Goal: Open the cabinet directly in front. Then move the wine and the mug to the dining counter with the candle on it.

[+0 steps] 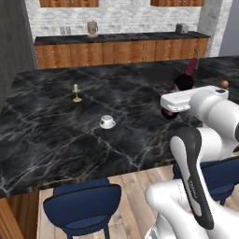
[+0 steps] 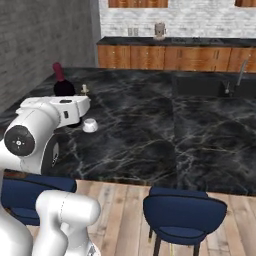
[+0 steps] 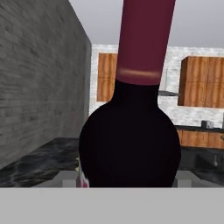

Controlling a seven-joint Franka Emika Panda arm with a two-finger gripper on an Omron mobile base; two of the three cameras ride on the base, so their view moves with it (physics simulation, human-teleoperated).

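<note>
Dark wine stands between pincer jaws.

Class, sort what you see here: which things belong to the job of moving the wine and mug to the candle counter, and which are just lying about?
Job: wine, mug, candle, dining counter, gripper.
Lying about: blue stools, sink tap, back-counter jar.

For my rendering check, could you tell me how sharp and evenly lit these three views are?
Left base view: flat light, soft, the mug casts little shadow. Right base view: the same, the dining counter without glare. Hand view: the wine looms close, a black shape.
</note>
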